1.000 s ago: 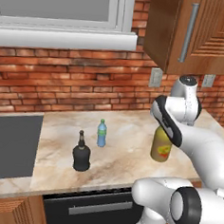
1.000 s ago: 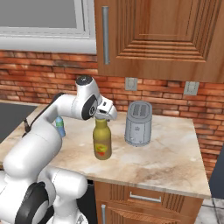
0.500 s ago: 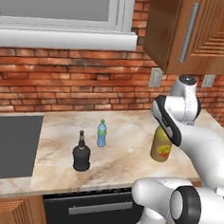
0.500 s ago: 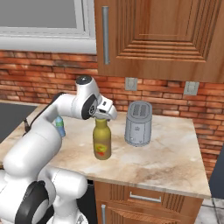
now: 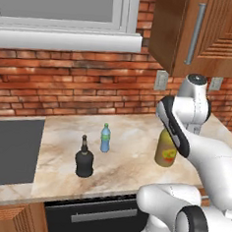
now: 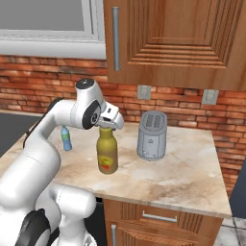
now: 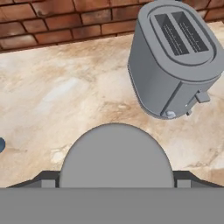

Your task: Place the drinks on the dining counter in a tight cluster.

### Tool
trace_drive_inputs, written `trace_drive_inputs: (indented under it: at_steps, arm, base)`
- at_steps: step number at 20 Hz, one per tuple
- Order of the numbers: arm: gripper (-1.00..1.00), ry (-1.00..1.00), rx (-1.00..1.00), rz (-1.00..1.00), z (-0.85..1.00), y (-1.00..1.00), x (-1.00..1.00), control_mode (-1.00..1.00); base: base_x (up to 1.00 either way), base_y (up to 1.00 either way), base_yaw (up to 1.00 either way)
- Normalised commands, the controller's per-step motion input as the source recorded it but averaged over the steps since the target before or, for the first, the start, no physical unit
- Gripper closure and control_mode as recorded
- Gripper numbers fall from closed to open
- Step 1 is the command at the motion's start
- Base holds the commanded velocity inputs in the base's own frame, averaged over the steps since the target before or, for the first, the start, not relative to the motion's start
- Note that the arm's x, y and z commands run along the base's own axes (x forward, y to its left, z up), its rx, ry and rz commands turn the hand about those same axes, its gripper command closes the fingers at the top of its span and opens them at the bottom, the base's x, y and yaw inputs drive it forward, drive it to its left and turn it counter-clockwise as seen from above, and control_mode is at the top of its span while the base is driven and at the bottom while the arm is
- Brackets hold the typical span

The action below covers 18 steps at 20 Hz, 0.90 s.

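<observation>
Marble counter (image 6: 192,168) under brick wall has the olive-yellow bottle (image 6: 107,153) just above it, upright beside a grey toaster (image 6: 152,135). Around its grey cap (image 7: 116,155) the gripper (image 6: 111,126) is clamped, fingers on both sides.

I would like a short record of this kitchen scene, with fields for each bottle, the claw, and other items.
olive-yellow bottle: upright just above the marble counter, left of the toaster; point
claw: at the cap of the olive-yellow bottle, one finger on each side, bottle slightly lifted; point
black bottle: upright, toward the counter's front edge
blue bottle: upright, just behind the black bottle, apart from it
</observation>
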Motion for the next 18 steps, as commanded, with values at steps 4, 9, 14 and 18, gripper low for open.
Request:
trace_drive_inputs:
  at_steps: [4,9,14,18]
  arm:
    - [1.00,0.00,0.00,0.01,0.32,0.14,-0.16,-1.00]
    - [1.00,0.00,0.00,0.05,0.20,0.08,-0.13,-1.00]
    - [1.00,0.02,0.00,0.00,0.01,0.01,-0.01,-1.00]
    - [1.00,0.00,0.00,0.00,0.00,0.00,0.00,-1.00]
  base:
    - [0.00,0.00,0.00]
    - [0.00,0.00,0.00]
    - [0.00,0.00,0.00]
    - [0.00,0.00,0.00]
